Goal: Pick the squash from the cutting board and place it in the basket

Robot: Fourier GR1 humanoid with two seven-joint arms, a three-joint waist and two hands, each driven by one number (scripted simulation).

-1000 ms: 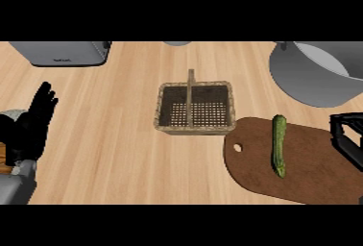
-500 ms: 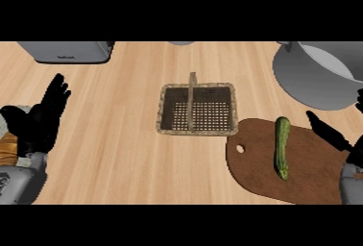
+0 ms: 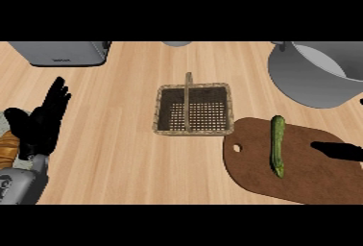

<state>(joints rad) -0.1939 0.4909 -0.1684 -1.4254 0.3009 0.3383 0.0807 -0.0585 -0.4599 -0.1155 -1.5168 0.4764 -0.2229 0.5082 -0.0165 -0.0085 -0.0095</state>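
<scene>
Squash [image 3: 277, 145] lies on the cutting board [image 3: 297, 180], just right of the basket [image 3: 193, 110]. Right robot hand [image 3: 339, 150] beside it, can't tell its fingers. Left robot hand [image 3: 42, 120] rests wide open, far left.

A single head view looked steeply down on the wooden counter [image 3: 120, 158] from above, facing its far edge. It took in the basket [image 3: 193, 109] near centre and the cutting board [image 3: 297, 168] at lower right, probably cropped by the frame's edge.

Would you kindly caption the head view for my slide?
Squash lies on the cutting board beside the basket; right hand nears it, left hand rests open.
</scene>
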